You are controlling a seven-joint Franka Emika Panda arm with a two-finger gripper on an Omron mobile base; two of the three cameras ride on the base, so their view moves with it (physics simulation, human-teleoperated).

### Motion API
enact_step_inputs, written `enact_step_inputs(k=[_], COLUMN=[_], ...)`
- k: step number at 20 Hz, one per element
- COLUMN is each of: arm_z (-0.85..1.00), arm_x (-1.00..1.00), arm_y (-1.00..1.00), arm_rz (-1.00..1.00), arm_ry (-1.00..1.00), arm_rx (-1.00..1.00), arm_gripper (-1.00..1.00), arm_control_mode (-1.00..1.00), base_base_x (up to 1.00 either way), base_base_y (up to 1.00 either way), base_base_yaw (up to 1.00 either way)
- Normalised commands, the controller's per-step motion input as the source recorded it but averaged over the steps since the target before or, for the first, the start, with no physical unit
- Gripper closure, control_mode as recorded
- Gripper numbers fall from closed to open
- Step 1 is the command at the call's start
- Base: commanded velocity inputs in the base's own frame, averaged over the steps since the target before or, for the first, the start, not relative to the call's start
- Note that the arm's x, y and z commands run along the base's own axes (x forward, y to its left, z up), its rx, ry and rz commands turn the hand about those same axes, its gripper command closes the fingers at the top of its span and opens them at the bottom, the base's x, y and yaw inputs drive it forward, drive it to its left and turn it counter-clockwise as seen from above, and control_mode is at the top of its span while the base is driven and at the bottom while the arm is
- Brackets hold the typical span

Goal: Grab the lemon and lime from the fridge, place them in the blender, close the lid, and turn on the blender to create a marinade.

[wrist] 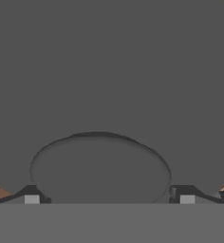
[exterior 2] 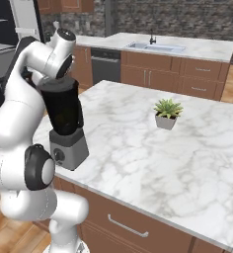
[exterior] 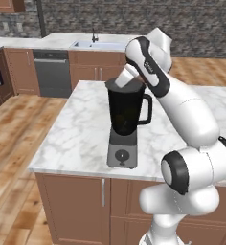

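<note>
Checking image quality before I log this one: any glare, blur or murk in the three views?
Left base view: evenly lit, soft, no glare; blender jar reads near-black. Right base view: same flat light, faint shadow beside the potted plant. Hand view: dim grey lid close up, low contrast.

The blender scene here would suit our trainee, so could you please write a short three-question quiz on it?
1. True or false: the blender stands on the floor.
2. What sits on the counter to the blender's right in the right base view? A) potted plant B) kettle
3. In the hand view, how do the gripper fingers stand?

Key: 1 false, it stands on the counter. 2 A, the potted plant. 3 wide apart, over the lid.
</note>
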Motion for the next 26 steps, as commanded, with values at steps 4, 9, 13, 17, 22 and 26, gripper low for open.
enact_step_inputs(k=[4,9,13,17,22,26], arm_z=[-0.01,0.0,0.0,0.19,0.44,0.3], arm_x=[0.0,-0.07,-0.05,-0.12,-0.25,-0.79], arm_y=[0.5,0.03,0.0,0.2,0.5,0.19], arm_rz=[-0.02,-0.09,-0.1,-0.03,0.0,-0.05], arm_ry=[0.0,0.04,0.04,-0.02,-0.11,-0.07], arm_rx=[-0.04,0.0,0.0,0.0,-0.01,-0.03], arm_gripper=[-1.0,-1.0,-1.0,-1.0,-1.0,-1.0], arm_control_mode=[-1.0,-1.0,-1.0,-1.0,-1.0,-1.0], base_base_x=[0.0,0.0,0.0,0.0,0.0,0.0], base_base_y=[0.0,0.0,0.0,0.0,0.0,0.0], base_base_yaw=[0.0,0.0,0.0,0.0,0.0,0.0])
